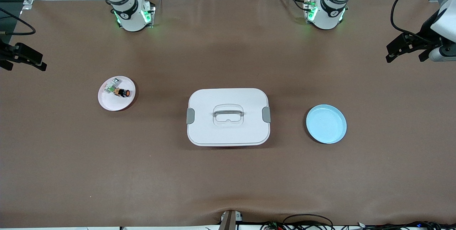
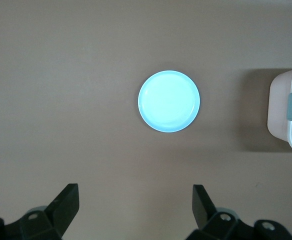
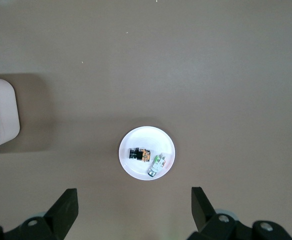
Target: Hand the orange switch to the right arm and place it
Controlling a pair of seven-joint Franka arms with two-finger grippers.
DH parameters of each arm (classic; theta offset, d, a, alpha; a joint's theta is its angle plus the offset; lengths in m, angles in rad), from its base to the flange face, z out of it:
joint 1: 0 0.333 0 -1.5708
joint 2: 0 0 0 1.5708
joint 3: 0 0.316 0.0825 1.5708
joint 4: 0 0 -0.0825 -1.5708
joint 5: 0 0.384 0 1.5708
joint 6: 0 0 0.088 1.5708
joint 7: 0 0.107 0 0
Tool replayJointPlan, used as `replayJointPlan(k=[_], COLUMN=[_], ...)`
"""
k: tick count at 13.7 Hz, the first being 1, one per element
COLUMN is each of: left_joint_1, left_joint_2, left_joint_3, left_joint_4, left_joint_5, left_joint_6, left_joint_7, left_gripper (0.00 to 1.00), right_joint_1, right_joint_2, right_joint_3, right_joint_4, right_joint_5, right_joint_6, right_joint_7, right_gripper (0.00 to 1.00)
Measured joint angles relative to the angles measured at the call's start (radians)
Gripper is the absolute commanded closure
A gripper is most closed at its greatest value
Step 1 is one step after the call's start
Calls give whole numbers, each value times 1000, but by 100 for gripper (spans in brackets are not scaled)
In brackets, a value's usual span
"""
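The orange switch (image 1: 123, 92) lies on its side on a small white plate (image 1: 114, 103) toward the right arm's end of the table. The right wrist view looks straight down on the switch (image 3: 139, 154) and its plate (image 3: 141, 137). My right gripper (image 1: 26, 64) hangs high over the table edge at that end, open and empty (image 3: 134, 210). My left gripper (image 1: 404, 57) hangs high over the left arm's end, open and empty (image 2: 136, 207). Well below it lies an empty light-blue plate (image 1: 326, 123), also in the left wrist view (image 2: 169, 101).
A grey-white and green small part (image 1: 111, 86) shares the white plate with the switch. A white lidded box (image 1: 228, 116) with grey clips and a handle stands mid-table between the two plates. Brown table mat surrounds everything.
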Motion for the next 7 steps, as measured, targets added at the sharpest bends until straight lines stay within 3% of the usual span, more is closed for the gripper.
replayJointPlan(k=[7], left_joint_1=[-6], left_joint_2=[0], left_joint_3=[-6], left_joint_4=[17], left_joint_5=[0], left_joint_6=[-5], left_joint_7=[25], left_gripper=[0], right_joint_1=[-1], right_joint_2=[0], right_joint_3=[-2], right_joint_4=[0], right_joint_5=[0], right_joint_6=[0], right_joint_7=[1], right_gripper=[0])
